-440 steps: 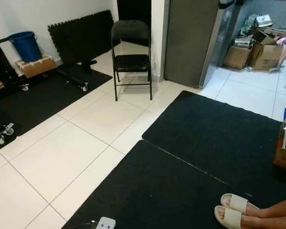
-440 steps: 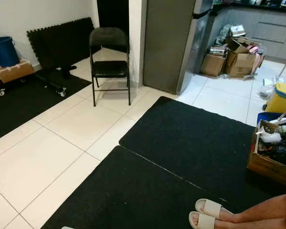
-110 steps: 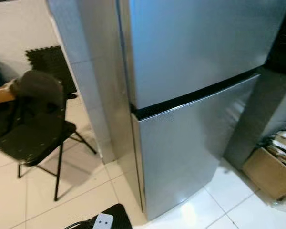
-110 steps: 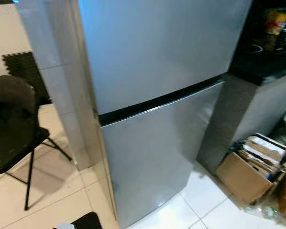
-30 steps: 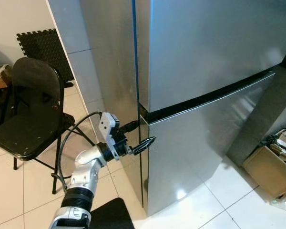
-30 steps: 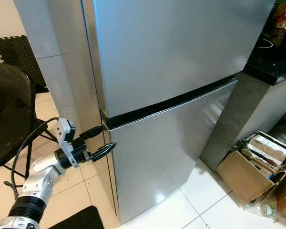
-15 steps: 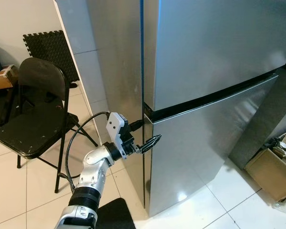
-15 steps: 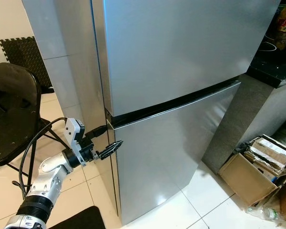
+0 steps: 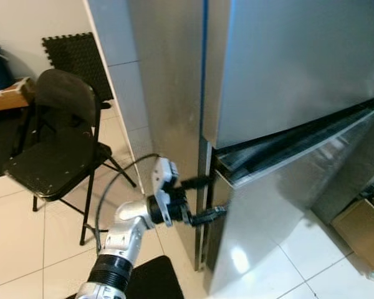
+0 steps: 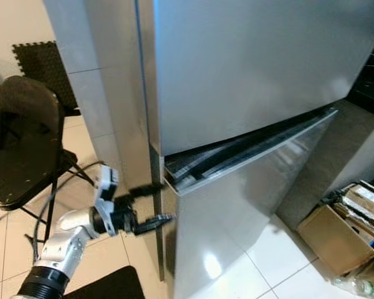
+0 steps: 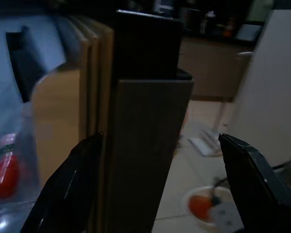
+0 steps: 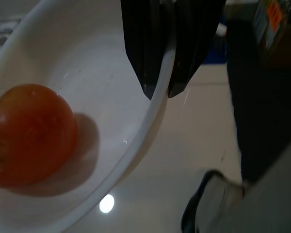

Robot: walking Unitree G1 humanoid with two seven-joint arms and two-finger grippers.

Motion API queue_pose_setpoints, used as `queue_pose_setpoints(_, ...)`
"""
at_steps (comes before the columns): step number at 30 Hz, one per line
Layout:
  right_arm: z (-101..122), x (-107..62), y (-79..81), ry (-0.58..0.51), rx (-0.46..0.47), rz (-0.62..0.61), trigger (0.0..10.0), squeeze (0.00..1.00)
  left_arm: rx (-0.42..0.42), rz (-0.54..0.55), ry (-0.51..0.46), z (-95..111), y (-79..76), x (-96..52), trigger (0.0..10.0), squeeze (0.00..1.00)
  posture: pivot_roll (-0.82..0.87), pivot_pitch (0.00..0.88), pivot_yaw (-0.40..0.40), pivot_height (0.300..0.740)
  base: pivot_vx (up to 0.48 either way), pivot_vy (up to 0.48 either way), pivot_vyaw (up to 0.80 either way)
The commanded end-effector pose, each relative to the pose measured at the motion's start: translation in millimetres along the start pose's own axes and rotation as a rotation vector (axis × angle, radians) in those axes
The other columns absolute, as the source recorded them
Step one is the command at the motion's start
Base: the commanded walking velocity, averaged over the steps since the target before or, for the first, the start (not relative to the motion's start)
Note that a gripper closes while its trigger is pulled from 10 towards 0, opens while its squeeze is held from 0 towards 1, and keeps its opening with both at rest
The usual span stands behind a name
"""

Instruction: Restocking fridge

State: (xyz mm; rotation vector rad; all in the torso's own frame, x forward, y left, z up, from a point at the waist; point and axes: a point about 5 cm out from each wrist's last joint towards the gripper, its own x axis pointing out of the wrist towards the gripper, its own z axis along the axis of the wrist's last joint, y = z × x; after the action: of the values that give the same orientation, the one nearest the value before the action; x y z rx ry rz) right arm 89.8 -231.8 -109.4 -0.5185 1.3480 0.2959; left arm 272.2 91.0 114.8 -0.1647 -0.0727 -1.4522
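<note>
far left, a black metal folding chair (image 9: pixel 56 146) stands on glossy cream floor tiles (image 9: pixel 25 249), with a dark foam puzzle mat (image 9: pixel 75 62) leaning on the wall behind it. my left gripper (image 9: pixel 209 198) reaches out on its silver arm, a black cable looping off the wrist. its two long black fingers (image 9: pixel 207 215) are spread, one on each side of the free edge of the lower door (image 9: pixel 280 212) of the tall brushed-steel two-door fridge (image 9: pixel 287 81); i cannot tell whether they touch it. that lower door stands ajar, a dark gap and a ribbed seal showing along its top edge, while the upper door is flush and shut. the left wrist view looks along the door's flat edge between the open fingers.

to the right, low beside the fridge, an open brown cardboard box (image 10: pixel 336 240) sits on the tiles.

my right gripper (image 12: pixel 160 92) pinches the smooth rim of a white round bowl (image 12: pixel 102 73), fingers pressed together on it. inside the bowl lies a round orange-red fruit (image 12: pixel 29 133) with a matte skin.
</note>
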Motion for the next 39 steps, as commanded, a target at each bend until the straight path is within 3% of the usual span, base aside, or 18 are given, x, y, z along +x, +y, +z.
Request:
queue_pose_setpoints(1, -7.0, 0.0, 3.9, 0.018, 0.008, 0.004, 10.0, 0.00, -0.018, -0.050, -0.004, -1.4, -6.6, 10.8, 10.0, 0.00, 0.00, 0.000, -0.021, 0.740, 0.000, 0.000, 0.00)
queue_pose_setpoints(6, -7.8, 0.3, 7.0, 0.020, 0.008, 0.009, 10.0, 0.00, -0.042, -0.028, 0.036, -10.8, -8.1, 7.7, 10.0, 0.00, 0.00, 0.000, -0.019, 0.740, 0.000, 0.000, 0.00)
queue_pose_setpoints(7, -8.5, 0.3, 8.4, 0.022, 0.011, 0.010, 10.0, 0.00, -0.076, 0.014, 0.097, -24.0, -6.9, -2.9, 10.0, 0.00, 0.00, 0.000, -0.017, 0.740, 0.000, 0.000, 0.00)
queue_pose_setpoints(9, -8.6, 0.4, 8.6, 0.022, 0.011, 0.010, 10.0, 0.00, -0.084, 0.024, 0.110, -26.8, -6.6, -5.5, 10.0, 0.00, 0.00, 0.000, -0.017, 0.740, 0.000, 0.000, 0.00)
queue_pose_setpoints(12, -9.3, 0.4, 9.7, 0.025, 0.015, 0.014, 10.0, 0.00, -0.139, 0.124, 0.271, -59.5, -7.1, -31.9, 10.0, 0.00, 0.00, 0.000, -0.015, 0.740, 0.000, 0.000, 0.00)
queue_pose_setpoints(18, -9.5, 0.4, 10.1, 0.025, 0.016, 0.016, 10.0, 0.00, -0.261, 0.168, 0.359, -86.0, -19.8, -52.3, 10.0, 0.00, 0.01, 0.000, -0.015, 0.740, 0.000, 0.000, 0.00)
queue_pose_setpoints(20, -9.3, 0.4, 9.4, 0.025, 0.018, 0.015, 10.0, 0.00, -0.358, 0.225, 0.405, -106.7, -30.9, -64.8, 10.0, 0.00, 0.00, 0.000, -0.018, 0.740, 0.000, 0.000, 0.00)
queue_pose_setpoints(24, -8.7, 0.4, 8.9, 0.024, 0.017, 0.014, 10.0, 0.00, -0.413, 0.268, 0.433, -121.1, -38.7, -73.2, 10.0, 0.00, 0.00, 0.000, -0.019, 0.740, 0.000, 0.000, 0.00)
queue_pose_setpoints(28, -8.1, 0.3, 6.9, 0.027, 0.014, 0.009, 10.0, 0.00, -0.497, 0.476, 0.525, -147.5, -51.4, -93.2, 10.0, 0.00, 0.00, 0.000, -0.020, 0.740, 0.000, 0.000, 0.00)
queue_pose_setpoints(30, -7.8, 0.2, 6.4, 0.028, 0.013, 0.006, 10.0, 0.00, -0.517, 0.589, 0.560, -155.2, -54.7, -102.0, 10.0, 0.00, 0.00, 0.000, -0.022, 0.740, 0.000, 0.000, 0.00)
queue_pose_setpoints(32, -7.8, 0.2, 6.4, 0.028, 0.013, 0.006, 10.0, 0.00, -0.517, 0.589, 0.560, -155.2, -54.7, -102.0, 10.0, 0.00, 0.00, 0.000, -0.022, 0.740, 0.000, 0.000, 0.00)
queue_pose_setpoints(33, -7.6, 0.2, 6.2, 0.027, 0.013, 0.006, 10.0, 0.00, -0.526, 0.638, 0.572, -158.3, -56.5, -106.0, 10.0, 0.00, 0.00, 0.000, -0.022, 0.740, 0.000, 0.000, 0.00)
queue_pose_setpoints(34, -7.3, 0.2, 5.8, 0.027, 0.013, 0.004, 10.0, 0.00, -0.563, 0.778, 0.620, -167.2, -63.4, -118.2, 10.0, 0.00, 0.00, 0.000, -0.025, 0.740, 0.000, 0.000, 0.00)
queue_pose_setpoints(35, -7.3, 0.2, 5.8, 0.027, 0.013, 0.004, 10.0, 0.00, -0.563, 0.778, 0.620, -167.2, -63.4, -118.2, 10.0, 0.00, 0.00, 0.000, -0.025, 0.740, 0.000, 0.000, 0.00)
queue_pose_setpoints(37, -6.9, 0.2, 5.0, 0.028, 0.009, 0.001, 10.0, 0.00, -0.641, 0.981, 0.716, -183.3, -82.9, -137.2, 10.0, 0.00, 0.00, 0.000, -0.025, 0.740, 0.000, 0.000, 0.00)
queue_pose_setpoints(39, -6.8, 0.2, 4.6, 0.029, 0.007, 0.000, 10.0, 0.00, -0.671, 1.030, 0.738, -188.3, -91.0, -141.8, 10.0, 0.00, 0.00, 0.000, -0.026, 0.740, 0.000, 0.000, 0.00)
